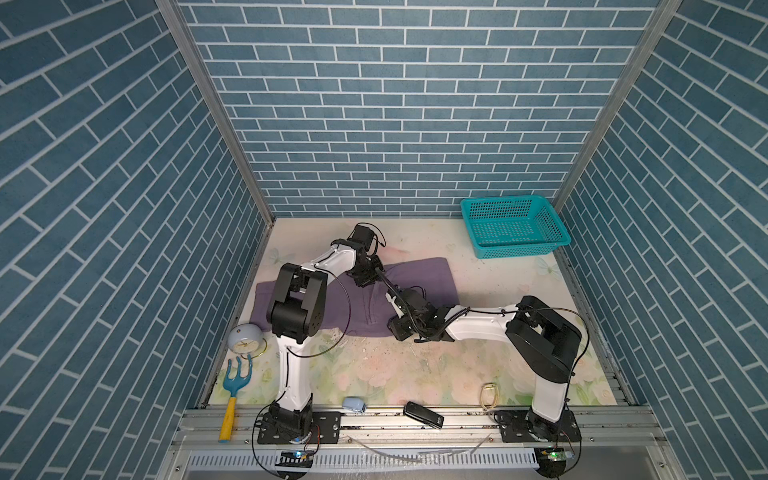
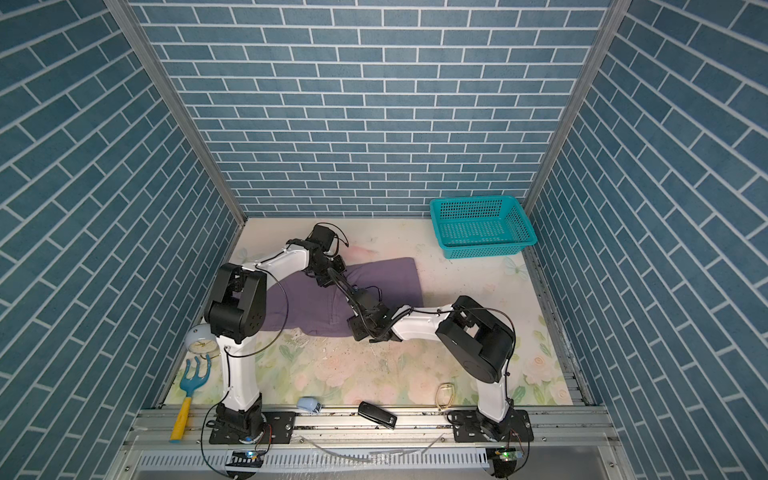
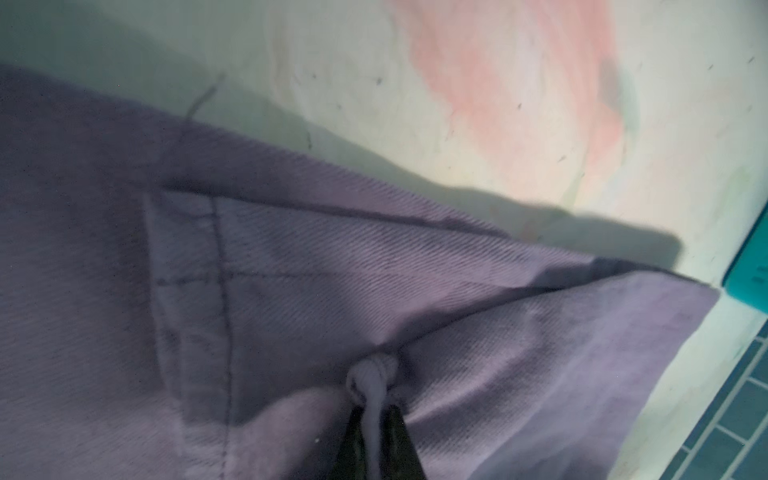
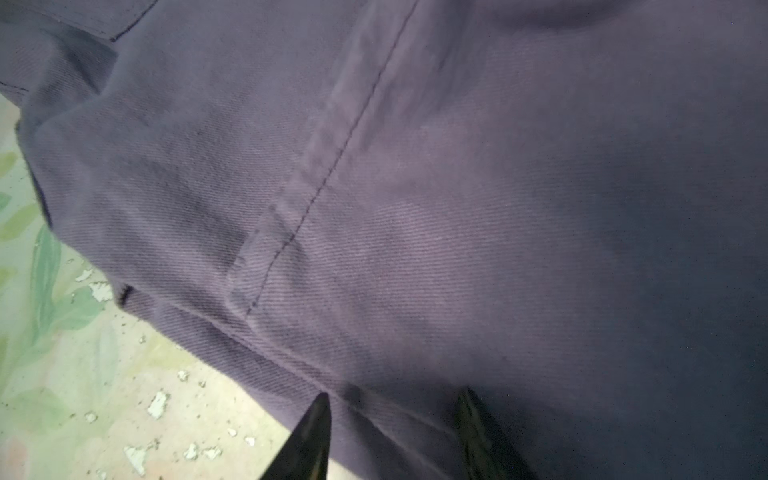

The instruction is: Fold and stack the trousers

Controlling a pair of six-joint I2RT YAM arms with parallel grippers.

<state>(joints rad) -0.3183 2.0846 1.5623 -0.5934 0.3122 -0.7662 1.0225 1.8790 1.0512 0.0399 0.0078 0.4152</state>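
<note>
The trousers (image 1: pixel 419 278) lie flat on the floral table (image 1: pixel 395 365). Their long axis runs crosswise under both grippers, and the far end points toward the teal basket (image 1: pixel 515 226), which stands apart. Fabric: muted purple twill with stitched seams. Left gripper (image 3: pixel 374 419) — pinching a bunched tuck. Right gripper (image 4: pixel 392 409) — spread, tips at the cloth's edge. Both arms hide the trousers' middle in both top views.

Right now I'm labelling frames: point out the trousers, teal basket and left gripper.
trousers (image 1: pixel 432 277): in a top view, flat right-hand fabric.
teal basket (image 1: pixel 523 248): in a top view, its near wall.
left gripper (image 3: pixel 375 440): left wrist view, midway between its fingertips.
</note>
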